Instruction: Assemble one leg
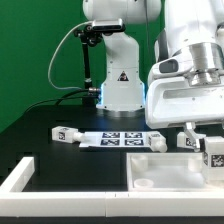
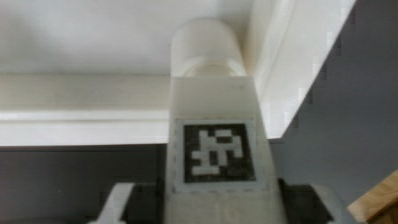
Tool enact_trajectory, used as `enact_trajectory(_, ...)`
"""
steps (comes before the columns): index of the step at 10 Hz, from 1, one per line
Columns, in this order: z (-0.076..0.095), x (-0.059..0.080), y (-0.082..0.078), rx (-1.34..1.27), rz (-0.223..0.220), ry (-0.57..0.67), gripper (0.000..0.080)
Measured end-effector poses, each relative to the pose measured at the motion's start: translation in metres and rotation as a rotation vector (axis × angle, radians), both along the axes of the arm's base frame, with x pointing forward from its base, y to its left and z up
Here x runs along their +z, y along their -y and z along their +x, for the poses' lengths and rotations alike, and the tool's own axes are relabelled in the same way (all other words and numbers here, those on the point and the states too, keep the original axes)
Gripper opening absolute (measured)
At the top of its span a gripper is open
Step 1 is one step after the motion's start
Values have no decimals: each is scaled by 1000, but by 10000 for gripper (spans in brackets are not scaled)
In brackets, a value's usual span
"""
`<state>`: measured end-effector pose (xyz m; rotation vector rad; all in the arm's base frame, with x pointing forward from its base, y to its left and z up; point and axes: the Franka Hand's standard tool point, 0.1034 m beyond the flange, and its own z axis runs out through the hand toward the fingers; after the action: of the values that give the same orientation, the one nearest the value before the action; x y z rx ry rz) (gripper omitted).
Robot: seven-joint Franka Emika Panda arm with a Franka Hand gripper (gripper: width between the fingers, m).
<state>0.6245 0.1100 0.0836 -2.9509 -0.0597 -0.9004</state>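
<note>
My gripper (image 1: pixel 207 138) is at the exterior view's right, shut on a white leg (image 1: pixel 214 153) with a marker tag. It holds the leg at the near right corner of the white square tabletop (image 1: pixel 160 176). In the wrist view the leg (image 2: pixel 217 110) runs straight out from between my fingers (image 2: pixel 128 204). Its rounded end is over the white tabletop (image 2: pixel 80 100), near an edge of it. Whether the leg touches the tabletop cannot be told.
The marker board (image 1: pixel 118 138) lies mid-table in front of the arm's base. Loose white legs lie at its left (image 1: pixel 66 133), at its right (image 1: pixel 157 143) and further right (image 1: pixel 188 141). A white rail (image 1: pixel 20 178) borders the near left corner.
</note>
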Motion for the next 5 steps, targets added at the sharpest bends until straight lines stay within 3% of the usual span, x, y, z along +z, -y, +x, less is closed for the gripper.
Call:
enact_trajectory(2, 0, 0, 0, 0, 0, 0, 288)
enact_trajectory(3, 0, 0, 0, 0, 0, 0, 493)
enact_trajectory(4, -1, -2, -1, 2, 1, -26, 493)
enact_trajectory(5, 0, -2, -1, -1, 3, -30, 623)
